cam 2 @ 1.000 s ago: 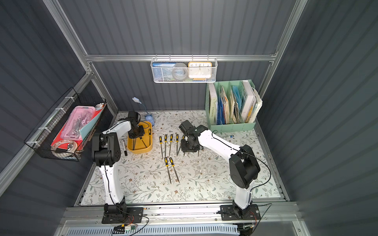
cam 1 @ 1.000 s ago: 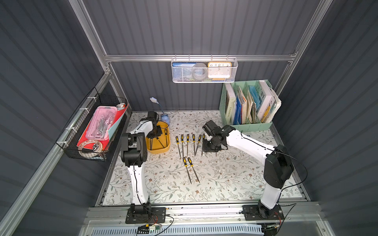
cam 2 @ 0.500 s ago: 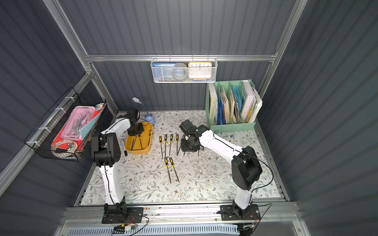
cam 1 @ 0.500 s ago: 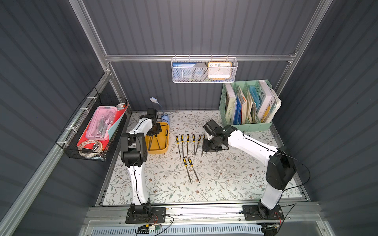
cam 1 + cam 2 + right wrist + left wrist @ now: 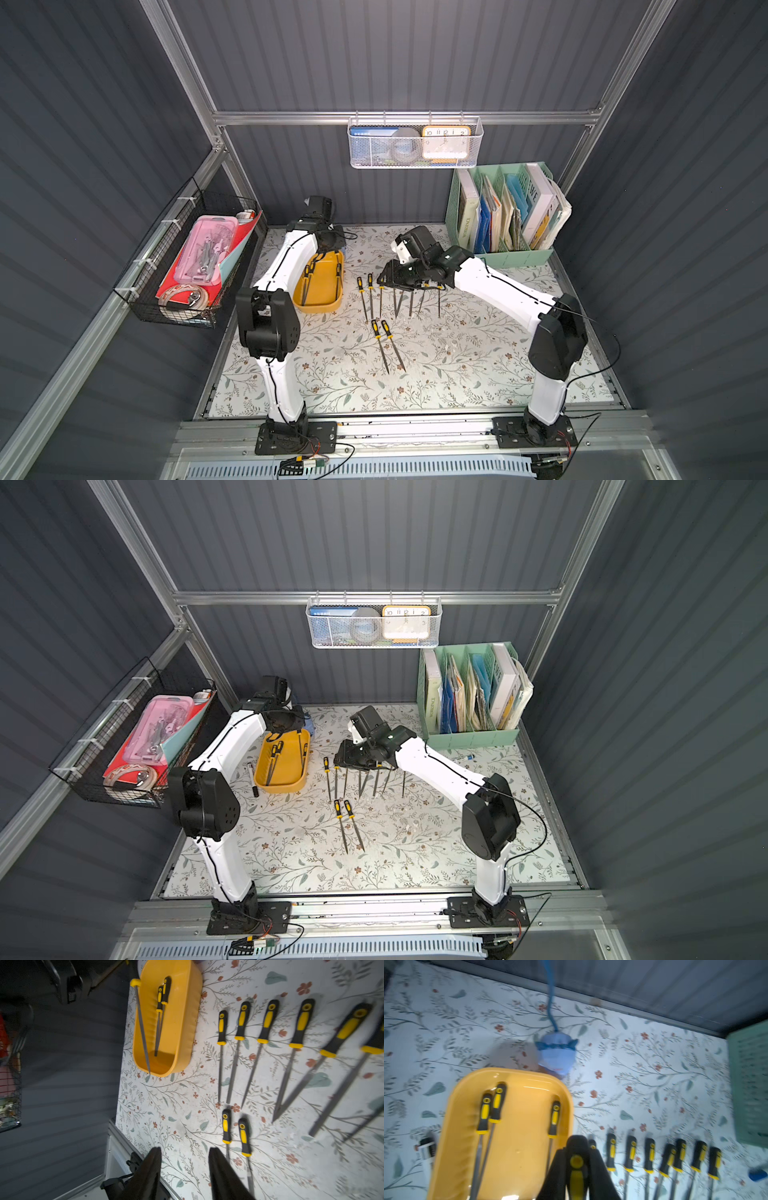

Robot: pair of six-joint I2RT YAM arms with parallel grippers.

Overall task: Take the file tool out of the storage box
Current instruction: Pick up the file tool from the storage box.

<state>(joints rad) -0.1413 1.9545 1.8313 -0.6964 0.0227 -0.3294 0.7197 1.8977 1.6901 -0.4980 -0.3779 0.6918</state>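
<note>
Over the last second my left arm (image 5: 286,259) has pulled back from above the storage box (image 5: 318,306) toward the rear wall (image 5: 395,195). My left gripper (image 5: 577,1152) has come up with it, clamped on the black-and-yellow handle of a file (image 5: 576,1177). In my right wrist view that file (image 5: 142,1026) slants blade-down across the box's long side, its tip over the rim at one short end. Whether it is clear of the box I cannot tell. The mustard-yellow box sits on the floral mat (image 5: 457,357) just beside my left arm. Three files (image 5: 496,1103) lie inside it: two close together, one apart by the other long wall. My right gripper (image 5: 184,1150) has its fingers spread with nothing between them. It hovers over the row of files (image 5: 241,1022) laid out on the mat beside the box, with two more files (image 5: 244,1136) nearer my bases.
</note>
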